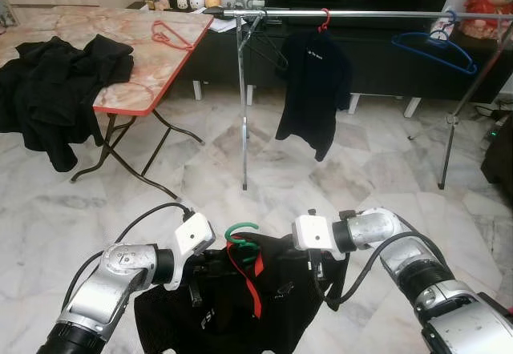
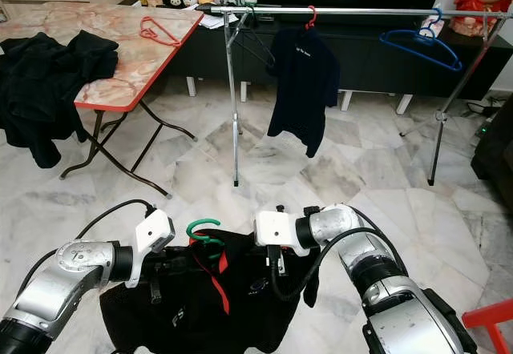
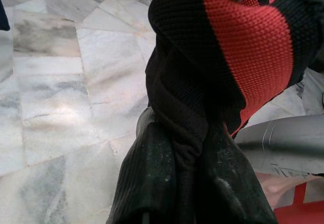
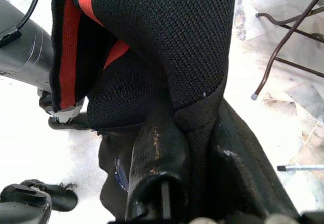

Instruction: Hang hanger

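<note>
Both arms carry a black shirt [image 1: 240, 298] on a green hanger [image 1: 242, 238] low in front of the robot, and the rail [image 1: 361, 14] stands well apart across the marble floor, at about 12 o'clock in the head views. The left end effector [image 1: 195, 278] is pinching the shirt's fabric at one shoulder, its fingers [image 3: 152, 183] pressed on a fold of black cloth; the right end effector [image 1: 317, 272] is pinching the other shoulder in the same way, with the cloth bunched between its fingers [image 4: 157, 158]. The hanger's hook stands up between the two, at 3 o'clock of the left one and 9 o'clock of the right. To do this step well, I judge the robot should walk up square to the rail, keep both pinches firm so the shirt does not slide off, and lift until the hook clears the bar. The bare stretch between the hanging shirt [image 1: 314, 90] and the blue hanger [image 1: 437, 48] looks the safest target. The hook should face the bar before lowering.
</note>
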### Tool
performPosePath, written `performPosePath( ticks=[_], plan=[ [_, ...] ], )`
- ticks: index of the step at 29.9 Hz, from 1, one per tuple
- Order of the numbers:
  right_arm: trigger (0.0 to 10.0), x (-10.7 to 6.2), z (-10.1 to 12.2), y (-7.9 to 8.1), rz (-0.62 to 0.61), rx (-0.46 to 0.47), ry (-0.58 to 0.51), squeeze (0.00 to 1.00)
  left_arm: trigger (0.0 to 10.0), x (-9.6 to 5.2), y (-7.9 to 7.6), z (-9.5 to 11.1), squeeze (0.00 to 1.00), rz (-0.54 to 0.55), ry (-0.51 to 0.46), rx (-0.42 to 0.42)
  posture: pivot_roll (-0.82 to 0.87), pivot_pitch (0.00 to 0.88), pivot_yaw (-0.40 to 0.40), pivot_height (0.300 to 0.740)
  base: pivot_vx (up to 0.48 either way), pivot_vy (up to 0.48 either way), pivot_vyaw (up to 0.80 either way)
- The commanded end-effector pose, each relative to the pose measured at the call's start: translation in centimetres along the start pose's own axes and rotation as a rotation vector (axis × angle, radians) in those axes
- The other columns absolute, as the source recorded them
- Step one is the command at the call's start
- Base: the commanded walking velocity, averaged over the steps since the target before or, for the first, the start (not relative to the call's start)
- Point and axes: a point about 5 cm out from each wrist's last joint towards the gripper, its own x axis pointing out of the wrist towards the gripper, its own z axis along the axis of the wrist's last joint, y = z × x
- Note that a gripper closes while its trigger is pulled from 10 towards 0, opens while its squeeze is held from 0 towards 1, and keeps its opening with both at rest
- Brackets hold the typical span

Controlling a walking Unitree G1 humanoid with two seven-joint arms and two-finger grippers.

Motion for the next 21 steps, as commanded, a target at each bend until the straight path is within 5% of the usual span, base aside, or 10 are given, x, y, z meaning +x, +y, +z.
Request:
performPosePath(
  ticks=[1,4,5,6,7,12,14,15,16,21],
  plan=[
    [0.0,0.13,1.61,-1.12,-0.029,-0.055,-0.055,0.00,0.0,0.26,-0.15,0.49,0.00,0.001,-0.020,-0.003,0.07,0.000,-0.017,0.740,0.000,0.000,0.00],
    [0.0,0.22,1.52,-1.03,-0.029,-0.054,-0.049,0.00,0.0,0.21,-0.26,0.47,0.00,0.006,-0.025,-0.008,0.07,0.000,-0.016,0.740,0.000,0.000,0.00],
    [0.8,0.25,1.44,-0.98,-0.027,-0.052,-0.044,0.00,0.0,0.19,-0.31,0.45,0.00,0.006,-0.028,-0.010,0.07,0.000,-0.016,0.740,0.000,0.000,0.00],
    [4.4,0.27,1.36,-0.94,-0.027,-0.050,-0.038,0.00,0.0,0.18,-0.35,0.43,0.00,0.007,-0.029,-0.011,0.07,0.000,-0.016,0.740,0.000,0.000,0.00],
    [10.0,0.32,1.28,-0.94,-0.034,-0.047,-0.032,0.00,0.0,0.15,-0.41,0.39,0.00,0.007,-0.029,-0.012,0.07,0.000,-0.014,0.740,0.000,0.000,0.00],
    [10.0,0.51,1.22,-0.96,-0.044,-0.037,-0.027,0.00,0.0,0.17,-0.53,0.33,0.00,0.008,-0.031,-0.018,0.07,0.000,-0.013,0.740,0.000,0.000,0.00],
    [10.0,0.53,1.19,-0.96,-0.045,-0.032,-0.026,0.83,0.0,0.20,-0.54,0.38,0.00,0.009,-0.031,-0.018,0.07,0.000,-0.012,0.740,0.000,0.000,0.00],
    [10.0,0.53,1.19,-0.96,-0.045,-0.032,-0.026,0.83,0.0,0.20,-0.54,0.38,0.00,0.009,-0.031,-0.018,0.07,0.000,-0.012,0.740,0.000,0.000,0.00],
    [10.0,0.53,1.12,-0.96,-0.046,-0.027,-0.021,1.00,0.0,0.20,-0.52,0.42,0.00,0.012,-0.032,-0.018,0.07,0.000,-0.012,0.740,0.000,0.000,0.00],
    [10.0,0.40,0.81,-0.79,-0.040,-0.014,-0.013,1.00,0.0,0.26,-0.42,0.40,0.00,0.026,-0.034,-0.021,0.07,0.000,-0.016,0.740,0.000,0.000,0.00]
  ],
)
